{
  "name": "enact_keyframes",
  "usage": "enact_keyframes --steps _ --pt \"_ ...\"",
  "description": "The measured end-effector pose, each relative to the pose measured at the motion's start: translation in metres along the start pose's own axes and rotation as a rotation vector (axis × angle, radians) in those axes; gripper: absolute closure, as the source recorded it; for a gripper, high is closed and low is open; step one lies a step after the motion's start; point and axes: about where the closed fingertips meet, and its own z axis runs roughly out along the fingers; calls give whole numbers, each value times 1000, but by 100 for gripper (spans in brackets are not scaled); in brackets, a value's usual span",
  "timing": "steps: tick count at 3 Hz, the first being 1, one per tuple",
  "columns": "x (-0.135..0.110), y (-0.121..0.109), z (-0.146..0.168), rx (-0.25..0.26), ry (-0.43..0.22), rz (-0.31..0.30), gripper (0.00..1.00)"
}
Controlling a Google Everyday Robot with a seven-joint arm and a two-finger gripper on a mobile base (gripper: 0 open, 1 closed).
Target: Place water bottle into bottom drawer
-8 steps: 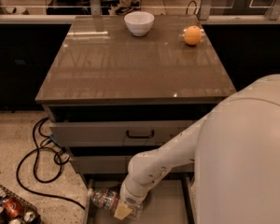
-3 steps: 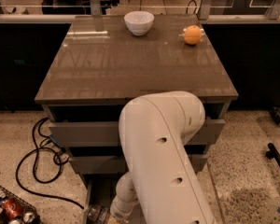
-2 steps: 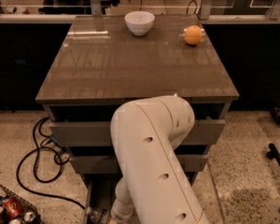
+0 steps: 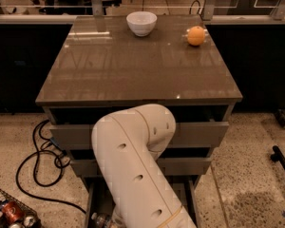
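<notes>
Bowl (image 4: 141,23) and orange (image 4: 195,35) atop cabinet (image 4: 133,70), well apart. Saw bottom drawer (image 4: 99,198) mostly blocked by arm (image 4: 133,175); water bottle (image 4: 100,219) seemingly lying inside, gripper hidden behind arm near it, grip unreadable.

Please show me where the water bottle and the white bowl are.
water bottle (image 4: 102,220), camera view, clear body.
white bowl (image 4: 141,27), camera view, outer wall.
gripper, camera view: hidden behind the arm (image 4: 133,175), bottom edge.

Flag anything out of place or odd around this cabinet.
Nothing spilled or damaged. Black cables sprawl loose on the floor left of the cabinet. The water bottle lies on its side in the bottom drawer; the gripper is hidden behind the arm there.
</notes>
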Motion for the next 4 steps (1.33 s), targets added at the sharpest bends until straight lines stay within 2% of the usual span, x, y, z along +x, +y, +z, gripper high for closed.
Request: enact_keyframes --steps 1,2,4 --pt "2 -14 7 14 17 73 100" --pt "2 -13 8 13 18 74 82" --pt "4 -12 10 10 21 74 36"
